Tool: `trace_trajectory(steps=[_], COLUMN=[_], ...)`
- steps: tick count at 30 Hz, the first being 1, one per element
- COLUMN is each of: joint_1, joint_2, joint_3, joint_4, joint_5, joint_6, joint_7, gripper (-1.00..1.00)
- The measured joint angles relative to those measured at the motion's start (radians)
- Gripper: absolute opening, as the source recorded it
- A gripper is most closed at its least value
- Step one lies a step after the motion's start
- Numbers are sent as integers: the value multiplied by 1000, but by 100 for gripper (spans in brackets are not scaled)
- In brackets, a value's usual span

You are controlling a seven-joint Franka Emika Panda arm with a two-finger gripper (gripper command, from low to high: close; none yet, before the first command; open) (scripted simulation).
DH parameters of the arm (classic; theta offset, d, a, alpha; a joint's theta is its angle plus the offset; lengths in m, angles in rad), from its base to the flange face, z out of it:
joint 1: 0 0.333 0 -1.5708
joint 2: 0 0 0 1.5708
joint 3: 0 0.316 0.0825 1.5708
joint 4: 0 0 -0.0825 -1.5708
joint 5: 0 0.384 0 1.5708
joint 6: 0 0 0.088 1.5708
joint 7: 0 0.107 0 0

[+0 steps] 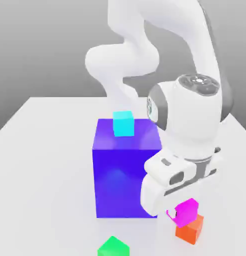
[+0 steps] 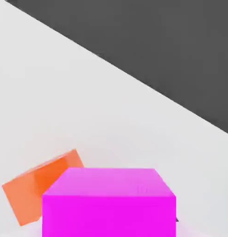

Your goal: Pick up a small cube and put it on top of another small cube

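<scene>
From my station I see the big block [image 1: 126, 172] near the middle of the counter [image 1: 40, 165], with one small cube [image 1: 123, 123] resting on its top, toward the far edge. Just beside the block's near corner, on the exterior view's right, another small cube [image 1: 190, 231] sits on the counter, and the small cube [image 1: 185, 211] is held in the gripper above it, askew and offset toward the block. A further cube [image 1: 113, 247] sits at the counter's near edge, before the block.

In the hand view, the small cube [image 2: 109, 203] overlaps another small cube [image 2: 39, 185].

Smooth matt magenta cube [image 1: 187, 210], matt orange cube [image 1: 190, 230], glossy white arm [image 1: 190, 125], matt white table [image 1: 45, 165]
</scene>
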State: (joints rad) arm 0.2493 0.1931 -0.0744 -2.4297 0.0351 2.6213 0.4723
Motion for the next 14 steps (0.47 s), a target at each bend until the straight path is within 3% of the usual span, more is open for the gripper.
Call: trace_trajectory(steps=[6, 10, 11, 14], joint_1=[-103, -131, -135, -135], joint_2=[18, 141, 160, 160], joint_3=[-84, -70, -66, -66], joint_4=[63, 77, 79, 79], joint_5=[30, 73, 79, 79], joint_6=[-47, 59, 77, 77], joint_7=[-58, -92, -97, -97], gripper=[-100, -100, 100, 100])
